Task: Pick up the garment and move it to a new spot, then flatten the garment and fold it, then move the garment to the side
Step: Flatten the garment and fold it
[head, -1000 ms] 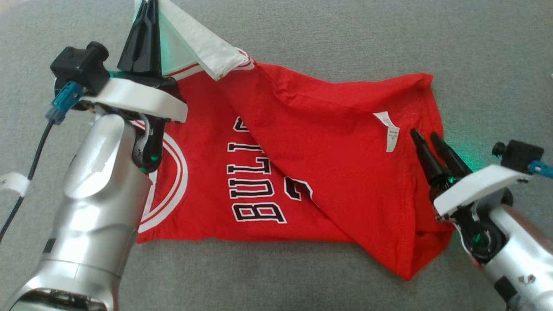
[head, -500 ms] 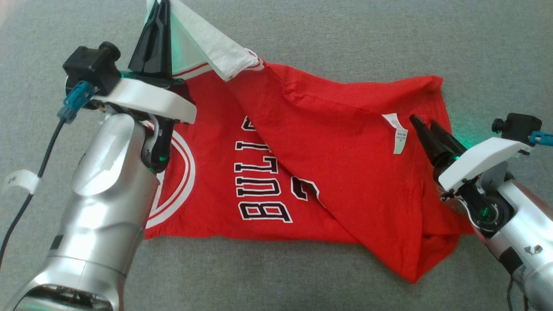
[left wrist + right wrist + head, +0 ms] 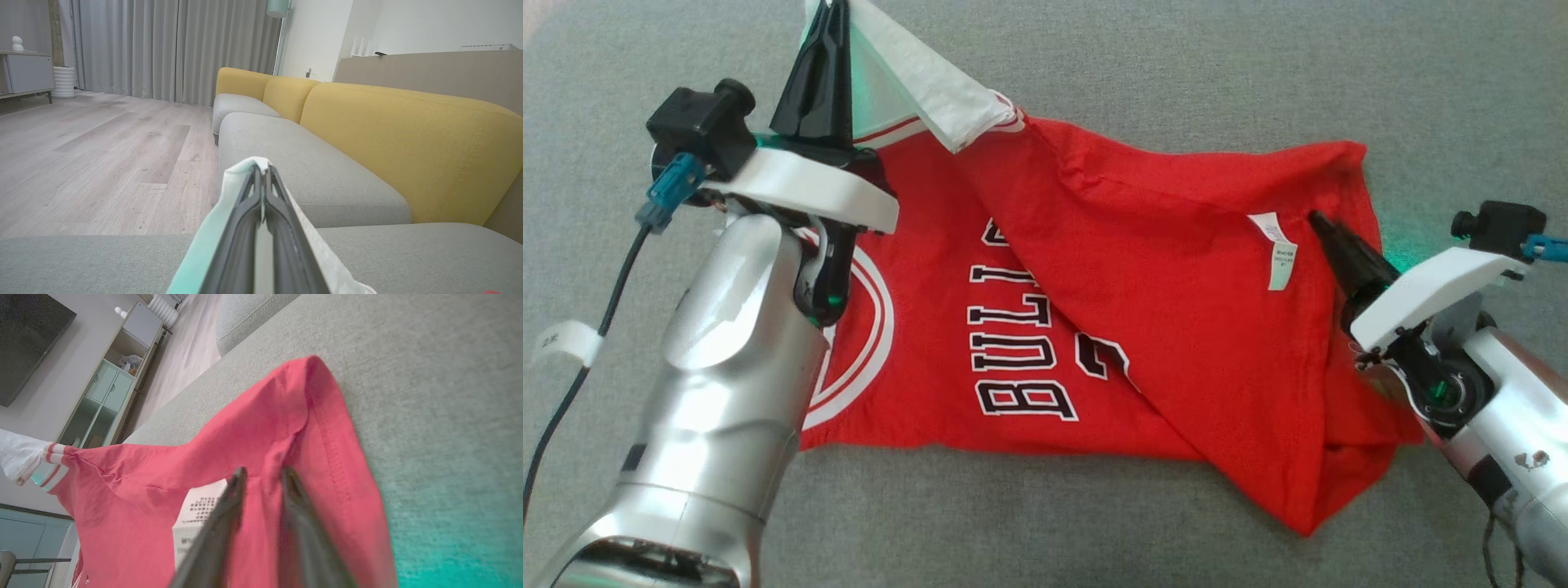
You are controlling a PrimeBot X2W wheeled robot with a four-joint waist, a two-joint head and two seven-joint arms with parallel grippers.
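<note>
Sofa seat (image 3: pixel 1176 65), grey: jersey (image 3: pixel 1160 310) on it, half doubled over, wrinkled. Left gripper (image 3: pixel 261 169) pinches the raised white sleeve (image 3: pixel 923 86). Right gripper (image 3: pixel 263 473) sits part-spread astride the hem (image 3: pixel 339 465). Flattening probably in hand; fold and side-move outstanding.

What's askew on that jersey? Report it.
The jersey lies crooked: a red flap is folded diagonally across the front, hiding part of the lettering, with the inner tag exposed. Its lower right corner is bunched, and the left gripper holds the white sleeve up off the sofa.
</note>
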